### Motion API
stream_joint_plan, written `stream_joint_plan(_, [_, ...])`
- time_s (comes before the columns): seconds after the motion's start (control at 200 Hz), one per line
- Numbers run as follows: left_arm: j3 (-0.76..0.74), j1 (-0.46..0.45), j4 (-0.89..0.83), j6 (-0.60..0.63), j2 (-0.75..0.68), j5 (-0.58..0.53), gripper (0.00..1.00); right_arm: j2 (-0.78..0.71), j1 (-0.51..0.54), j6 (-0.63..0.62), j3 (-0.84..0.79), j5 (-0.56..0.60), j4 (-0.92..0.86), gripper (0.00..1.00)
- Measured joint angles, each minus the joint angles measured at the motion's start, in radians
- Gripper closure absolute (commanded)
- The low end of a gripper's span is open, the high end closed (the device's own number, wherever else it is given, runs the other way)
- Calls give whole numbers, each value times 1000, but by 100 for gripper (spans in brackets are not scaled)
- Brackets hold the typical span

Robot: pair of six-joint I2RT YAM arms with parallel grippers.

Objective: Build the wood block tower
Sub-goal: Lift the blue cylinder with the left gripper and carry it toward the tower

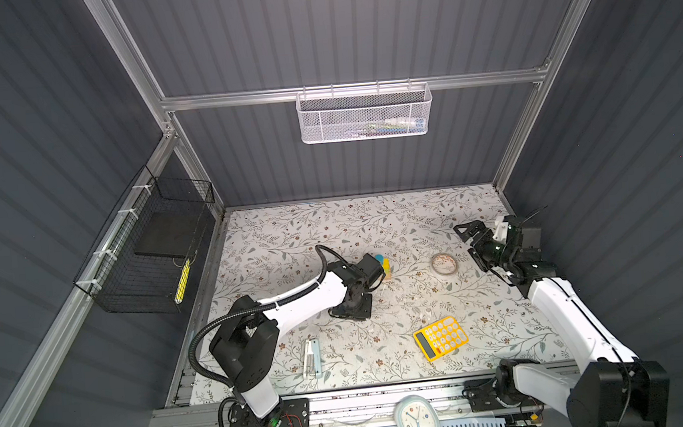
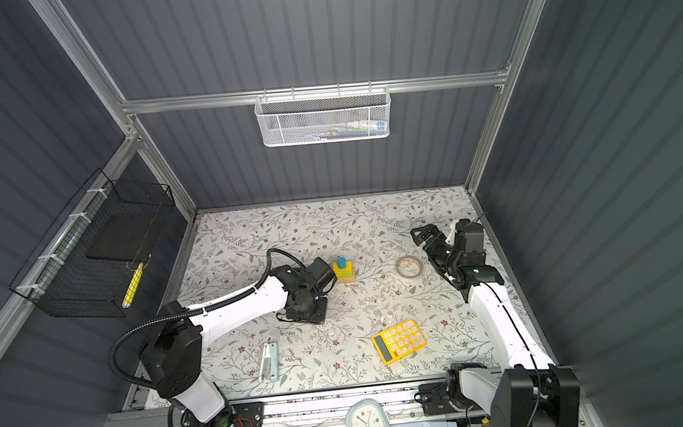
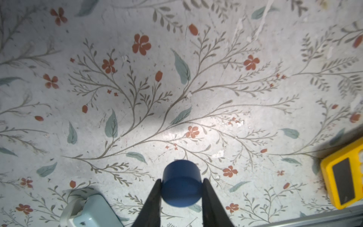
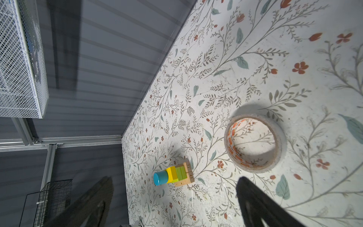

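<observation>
1. My bench (image 1: 415, 217) wears a pale sheet printed with leafy twigs and small red flowers, scuffed and flecked white in places.
2. Near its middle the block tower (image 2: 343, 270) stands upright, its tan wooden base flat on the sheet.
3. A clear tape roll (image 1: 444, 264) lies flat to the right of the tower in both top views, apart from it.
4. A yellow calculator (image 1: 441, 337) lies face up and askew, nearer the front edge.
5. A pale blue stapler (image 1: 312, 358) lies at the front left, well apart from the rest.

The left pincer (image 3: 182, 180) clamps a blue cylinder (image 3: 181, 188) over the floral tabletop (image 3: 176, 78), with a yellow calculator (image 3: 341, 176) nearby.
</observation>
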Motion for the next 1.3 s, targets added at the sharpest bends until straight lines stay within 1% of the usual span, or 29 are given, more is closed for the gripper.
stream_joint_plan(0.13, [89, 0, -45, 26, 27, -12, 77, 16, 0, 2, -2, -7, 8, 1])
stream_joint_plan(0.375, [314, 0, -161, 92, 108, -40, 77, 16, -3, 4, -4, -24, 24, 1])
stream_joint_plan(0.705, [603, 6, -295, 187, 269, -51, 76, 23, -5, 4, -4, -30, 36, 1])
stream_joint_plan(1.301, [969, 76, -413, 282, 496, -27, 76, 76, -12, 10, -4, -53, 73, 1])
